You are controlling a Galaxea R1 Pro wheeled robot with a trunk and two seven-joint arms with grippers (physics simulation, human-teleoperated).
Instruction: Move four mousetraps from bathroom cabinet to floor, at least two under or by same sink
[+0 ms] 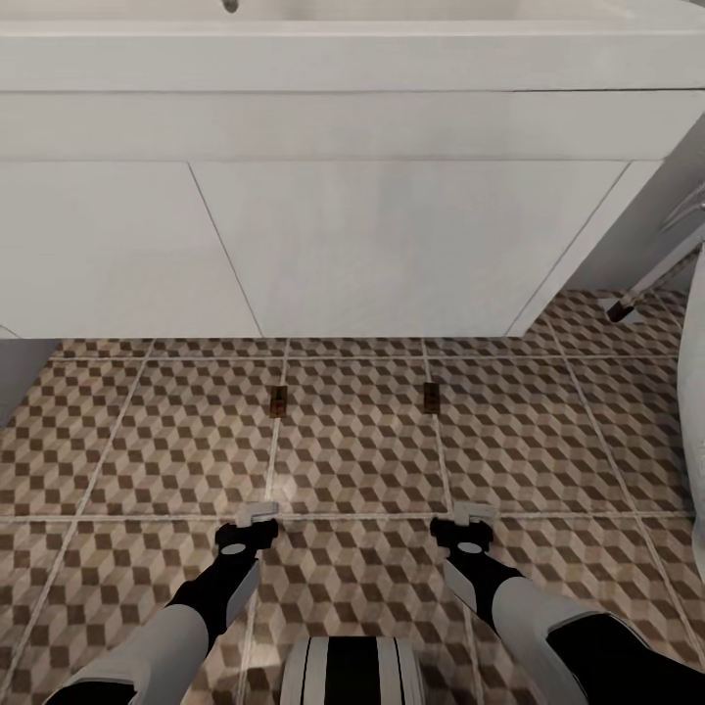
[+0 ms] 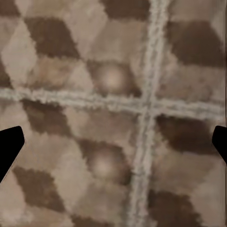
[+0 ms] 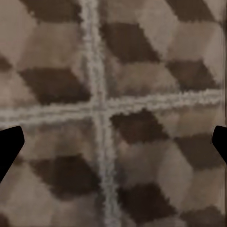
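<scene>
Head view shows two mousetraps lying flat on the bathroom floor point(image 1: 587, 431), the left mousetrap point(image 1: 278, 399) just ahead of the left gripper point(image 1: 258, 511) and the right mousetrap point(image 1: 431, 396) ahead of the right gripper point(image 1: 473, 513). Both sit close before the white vanity point(image 1: 392, 245) under the bathroom sink point(image 1: 352, 44), probably to satisfy the next-to-sink condition. Each gripper hangs low over the tiles, spread wide and empty, which fits traps just set down.

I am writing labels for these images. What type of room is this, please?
Probably a bathroom: a white vanity carrying a basin, above a tiled floor with a cube pattern. Two mousetraps lie there.
</scene>
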